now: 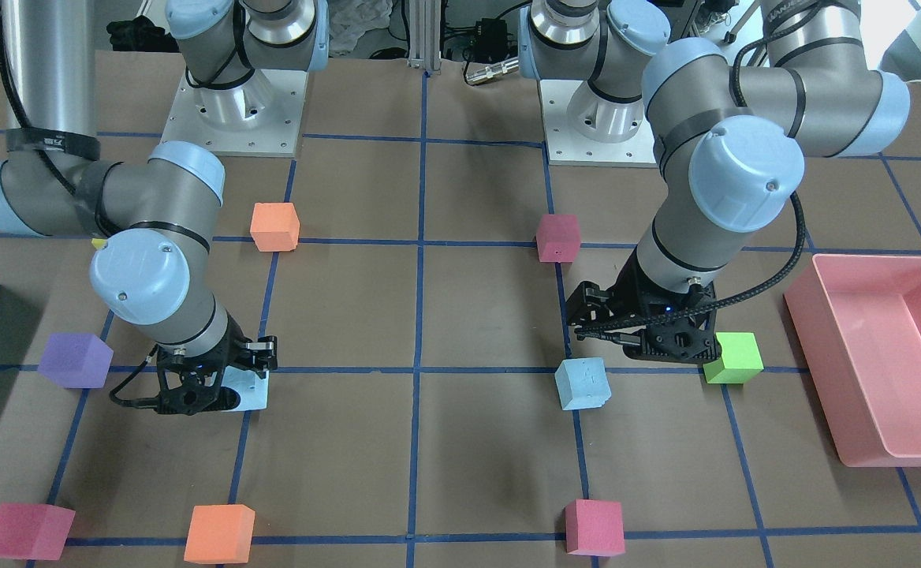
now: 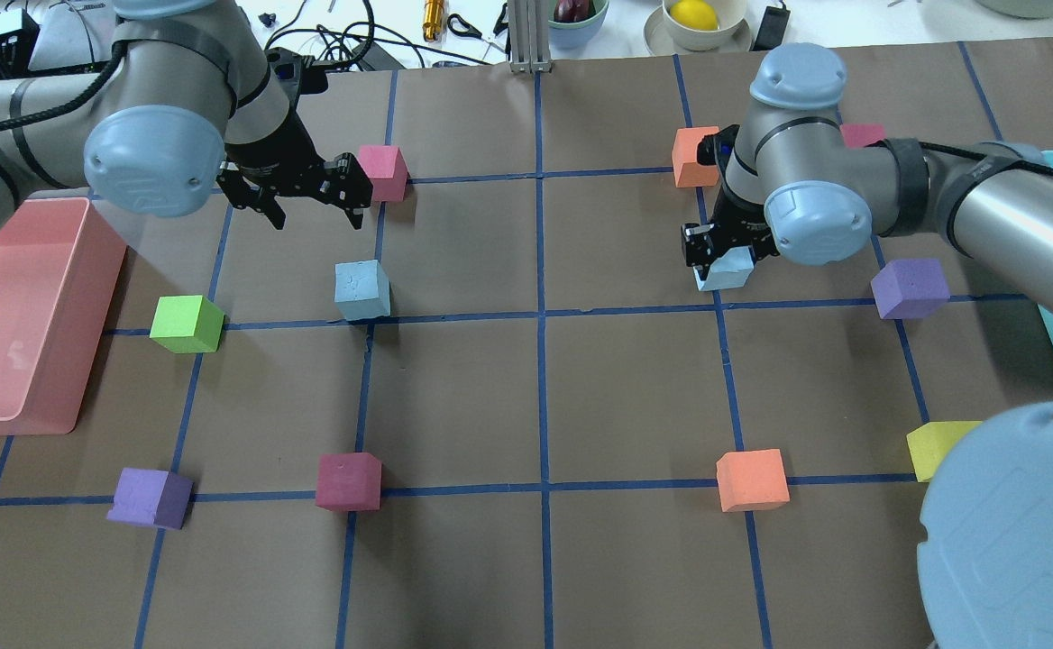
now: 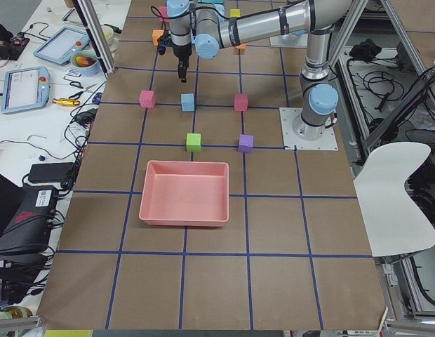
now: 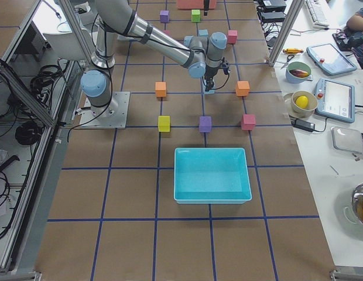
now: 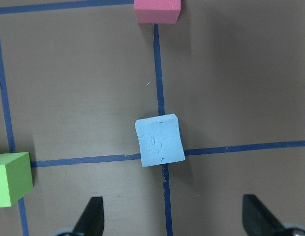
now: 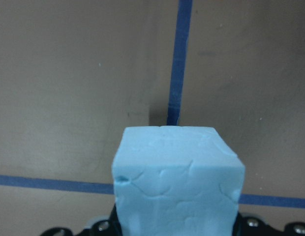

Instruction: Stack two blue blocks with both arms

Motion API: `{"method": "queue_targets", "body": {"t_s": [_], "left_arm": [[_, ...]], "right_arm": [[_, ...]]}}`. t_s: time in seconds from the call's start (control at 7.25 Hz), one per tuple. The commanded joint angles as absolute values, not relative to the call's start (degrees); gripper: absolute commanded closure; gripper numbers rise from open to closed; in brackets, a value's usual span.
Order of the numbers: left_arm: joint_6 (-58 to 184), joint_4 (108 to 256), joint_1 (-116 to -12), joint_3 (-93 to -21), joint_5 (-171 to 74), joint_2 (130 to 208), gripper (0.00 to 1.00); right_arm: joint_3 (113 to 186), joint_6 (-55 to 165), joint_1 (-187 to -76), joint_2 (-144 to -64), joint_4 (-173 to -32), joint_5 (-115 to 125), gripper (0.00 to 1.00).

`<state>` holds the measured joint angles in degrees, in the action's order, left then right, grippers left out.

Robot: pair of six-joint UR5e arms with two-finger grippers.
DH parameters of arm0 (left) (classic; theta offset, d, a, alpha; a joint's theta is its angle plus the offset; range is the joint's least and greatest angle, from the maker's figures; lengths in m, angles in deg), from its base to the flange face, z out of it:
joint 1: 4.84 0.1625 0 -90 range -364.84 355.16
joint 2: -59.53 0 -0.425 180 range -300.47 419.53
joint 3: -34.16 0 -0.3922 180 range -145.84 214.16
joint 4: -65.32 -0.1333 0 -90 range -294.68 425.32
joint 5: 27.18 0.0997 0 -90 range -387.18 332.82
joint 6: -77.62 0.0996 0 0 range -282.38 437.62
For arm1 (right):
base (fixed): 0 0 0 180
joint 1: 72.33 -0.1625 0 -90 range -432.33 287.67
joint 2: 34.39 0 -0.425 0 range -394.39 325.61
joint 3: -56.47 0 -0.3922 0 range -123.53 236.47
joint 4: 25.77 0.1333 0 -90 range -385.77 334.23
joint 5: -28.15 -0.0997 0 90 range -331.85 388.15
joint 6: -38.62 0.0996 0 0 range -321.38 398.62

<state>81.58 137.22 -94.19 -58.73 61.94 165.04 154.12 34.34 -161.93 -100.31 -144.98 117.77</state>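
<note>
No stack yet. Right arm (image 2: 986,207) has its jaws clamped on the right block (image 2: 727,272), low over the desk (image 2: 535,397). Left arm (image 2: 175,77) hovers above the left block (image 2: 361,290), jaws wide and empty.

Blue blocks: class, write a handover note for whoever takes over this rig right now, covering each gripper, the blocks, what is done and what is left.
Left gripper: open, empty, hovering roughly over the loose blue block, which sits on a tape crossing.
Right gripper: shut on the other blue block, low at the table; lifted or not, unclear.
Done: one block grasped.
To do: grasp the loose block, bring the two together, stack them.
</note>
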Motion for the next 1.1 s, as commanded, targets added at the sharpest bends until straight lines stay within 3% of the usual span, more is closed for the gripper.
{"method": "queue_targets", "body": {"t_s": [0.0,0.55,0.97], "left_arm": [[81.57,131.45,-94.23,-61.53,61.94,168.32,0.0],[82.18,120.6,-94.14,-67.96,63.42,172.37,0.0],[81.49,119.72,-94.23,-68.93,63.53,174.04,0.0]], "right_arm": [[141.87,39.75,-164.77,-98.39,-136.37,114.39,1.0],[126.81,55.01,-174.6,-85.65,-134.57,114.1,1.0],[122.22,56.98,-176.56,-80.54,-134.58,113.84,1.0]]}}
